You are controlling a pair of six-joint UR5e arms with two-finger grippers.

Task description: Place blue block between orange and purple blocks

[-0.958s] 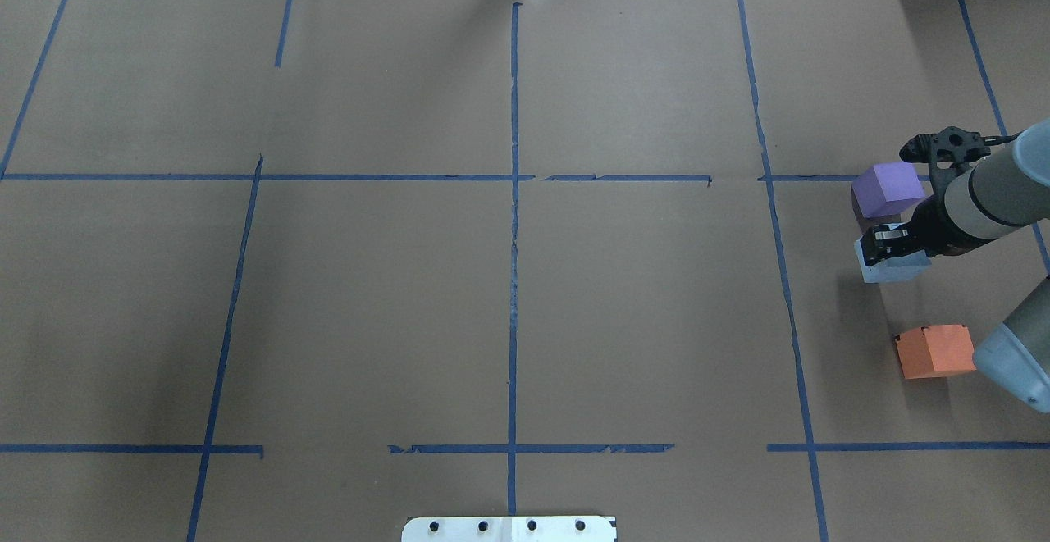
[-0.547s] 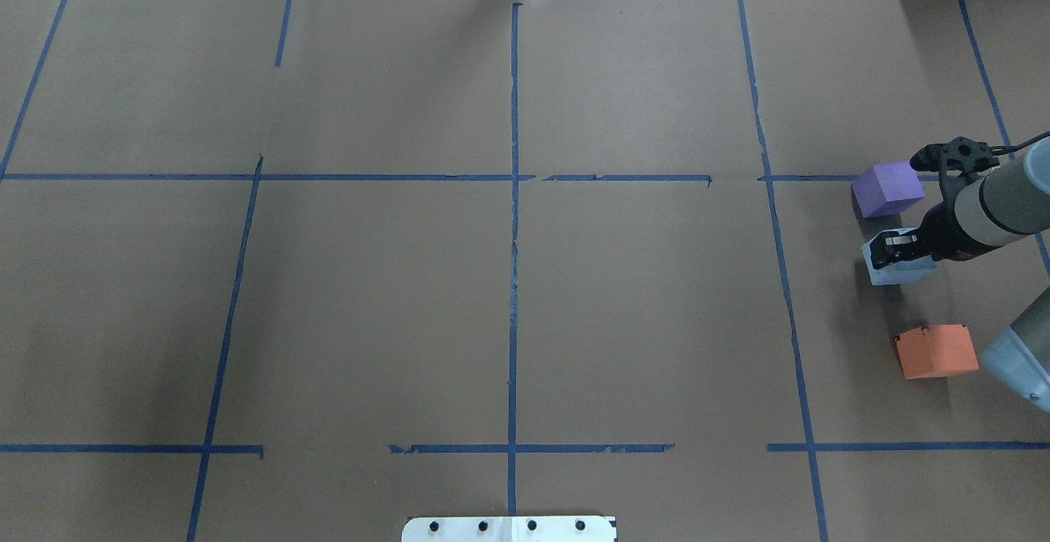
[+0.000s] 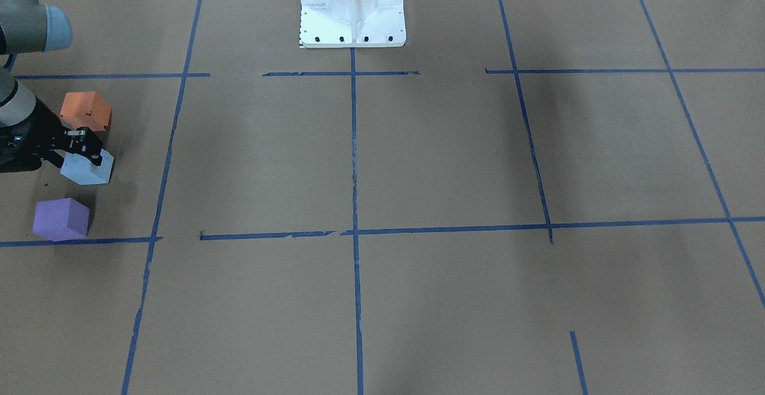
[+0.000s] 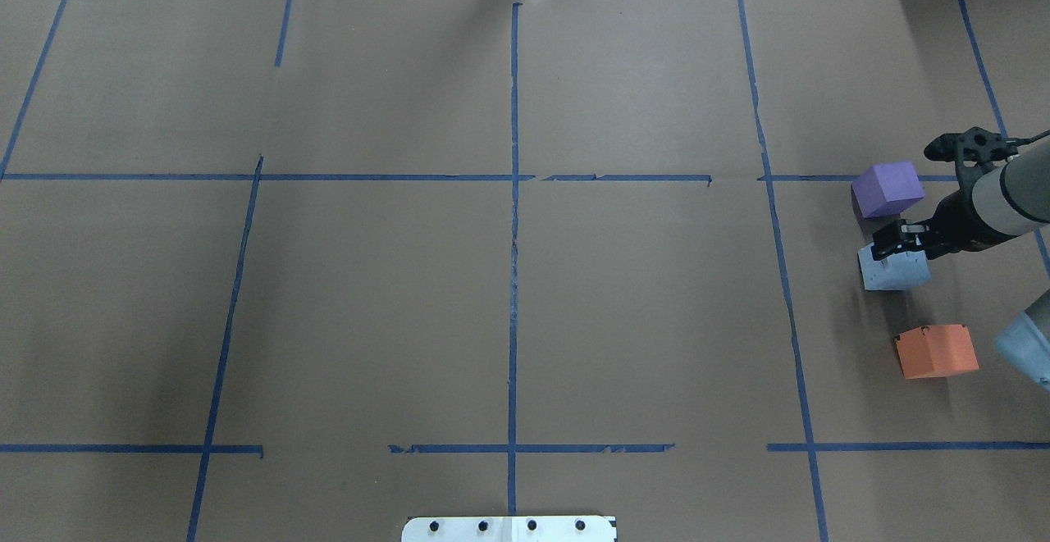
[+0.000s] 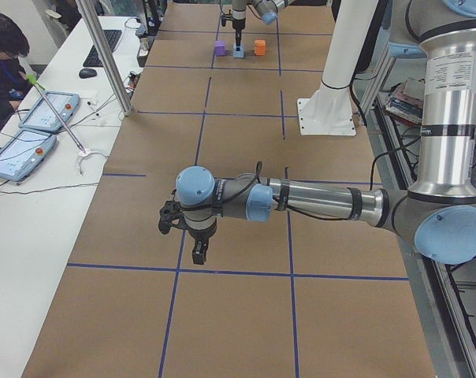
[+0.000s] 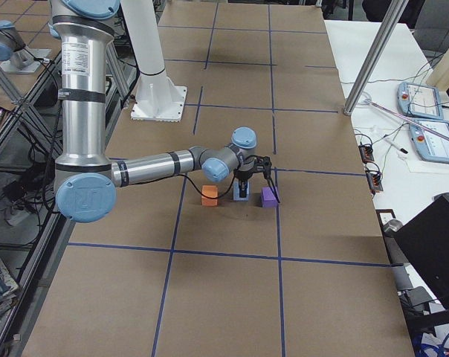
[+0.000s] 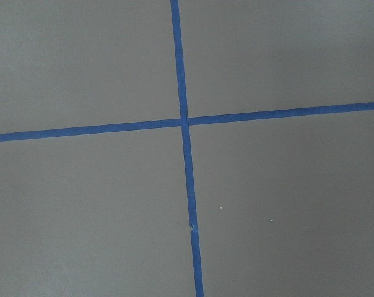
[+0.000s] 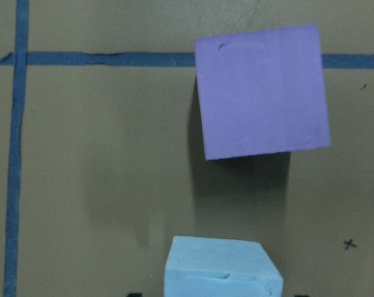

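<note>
The light blue block (image 4: 894,270) rests on the paper between the purple block (image 4: 887,189) and the orange block (image 4: 935,351), apart from both. In the front view the blue block (image 3: 88,169) lies between the orange block (image 3: 86,110) and the purple block (image 3: 60,219). My right gripper (image 4: 896,243) hangs just over the blue block's top. In the right wrist view the blue block (image 8: 221,269) sits at the bottom, with the fingertips wider than its sides, so the gripper looks open. My left gripper (image 5: 198,253) shows only in the left side view, so I cannot tell its state.
Brown paper with blue tape lines (image 4: 513,222) covers the table. The robot's white base (image 3: 352,6) stands at the near middle edge. The right arm's wrist hangs close to the orange block. Operators' tablets (image 5: 33,126) lie on a side table.
The right gripper lowered the blue block onto the paper between the purple and orange blocks. Its jaws now stand off the block's sides, and the wrist has drawn back to the right.
</note>
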